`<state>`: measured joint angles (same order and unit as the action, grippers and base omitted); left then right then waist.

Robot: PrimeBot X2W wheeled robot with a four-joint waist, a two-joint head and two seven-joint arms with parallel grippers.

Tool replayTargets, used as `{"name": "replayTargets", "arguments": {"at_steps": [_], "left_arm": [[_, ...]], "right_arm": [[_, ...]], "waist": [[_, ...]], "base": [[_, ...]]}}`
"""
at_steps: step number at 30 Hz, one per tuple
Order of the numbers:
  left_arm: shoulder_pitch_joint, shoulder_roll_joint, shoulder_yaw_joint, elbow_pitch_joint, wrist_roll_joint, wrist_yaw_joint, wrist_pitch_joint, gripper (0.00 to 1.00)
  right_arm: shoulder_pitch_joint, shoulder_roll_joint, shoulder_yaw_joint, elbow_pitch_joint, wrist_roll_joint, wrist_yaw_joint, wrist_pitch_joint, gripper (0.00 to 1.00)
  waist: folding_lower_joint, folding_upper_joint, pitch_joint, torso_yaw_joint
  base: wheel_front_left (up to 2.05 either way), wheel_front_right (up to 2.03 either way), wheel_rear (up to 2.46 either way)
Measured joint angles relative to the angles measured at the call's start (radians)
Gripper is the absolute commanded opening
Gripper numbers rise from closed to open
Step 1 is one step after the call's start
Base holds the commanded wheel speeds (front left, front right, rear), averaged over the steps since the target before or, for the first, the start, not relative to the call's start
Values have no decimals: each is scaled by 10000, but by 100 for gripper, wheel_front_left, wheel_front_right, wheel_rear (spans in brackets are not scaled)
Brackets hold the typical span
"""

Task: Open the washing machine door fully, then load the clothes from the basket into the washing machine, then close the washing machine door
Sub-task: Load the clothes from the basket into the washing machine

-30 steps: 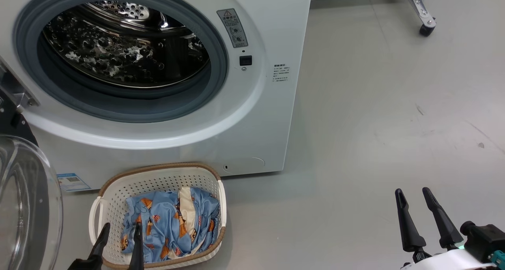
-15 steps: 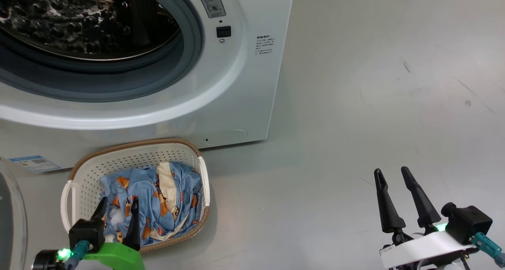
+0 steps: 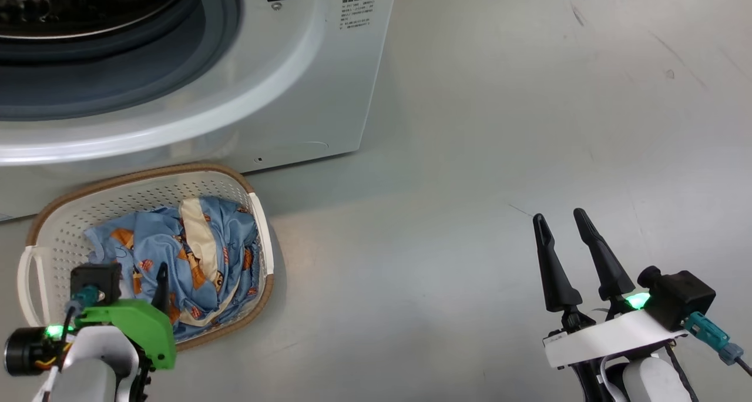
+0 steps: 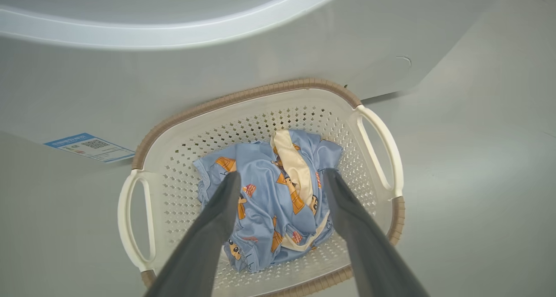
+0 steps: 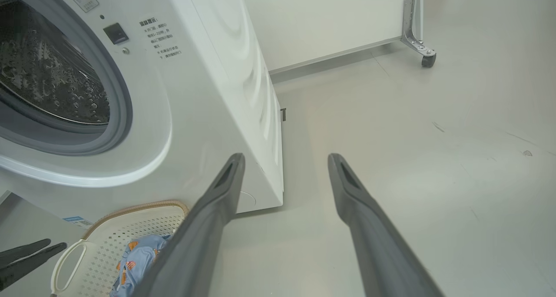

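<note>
Left jaws — spread wide, nothing gripped. Aimed down into the basket (image 4: 243,96), with one finger on each side of the clothes (image 4: 269,193) in the left wrist view. Contact between tips and fabric: cannot tell.

Right jaws — spread wide, empty. Held above bare floor (image 3: 470,155), well to the right of the basket, fingers pointing away from the robot.

Clothes: crumpled in one heap inside the basket, toward its right half in the head view. Light blue fabric with orange-brown figures, with the cream strip running across the top of the heap.

Basket: on the floor, just in front of the washing machine (image 3: 329,96), below the round opening. Brown rim toward the machine, white handles at the two short ends.

Washing machine: opening uncovered, with the grey gasket (image 3: 117,79) and the perforated drum (image 5: 52,80) exposed. Blue sticker (image 4: 89,146) low on the front panel, just beside the basket's left handle.

Background of the right wrist view: caster (image 5: 428,60) of a wheeled frame, well behind the machine.
</note>
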<state>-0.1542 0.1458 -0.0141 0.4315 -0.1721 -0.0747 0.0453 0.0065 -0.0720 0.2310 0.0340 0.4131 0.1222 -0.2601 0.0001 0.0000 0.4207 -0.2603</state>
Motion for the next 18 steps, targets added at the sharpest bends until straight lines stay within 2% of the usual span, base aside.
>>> {"name": "replayTargets", "arguments": {"at_steps": [10,18], "left_arm": [[-1479,399,533,947,-508,-12,1279,100],[-2611,593,857,1411,-736,52,1918,100]], "right_arm": [[-923,96,564,-94,0,2,0,100],[-1537,115,742,-119,17,2,0,100]], "waist": [[0,0,1395,-375],[0,0,2486,-597]], "base": [[0,0,0],[0,0,0]]}}
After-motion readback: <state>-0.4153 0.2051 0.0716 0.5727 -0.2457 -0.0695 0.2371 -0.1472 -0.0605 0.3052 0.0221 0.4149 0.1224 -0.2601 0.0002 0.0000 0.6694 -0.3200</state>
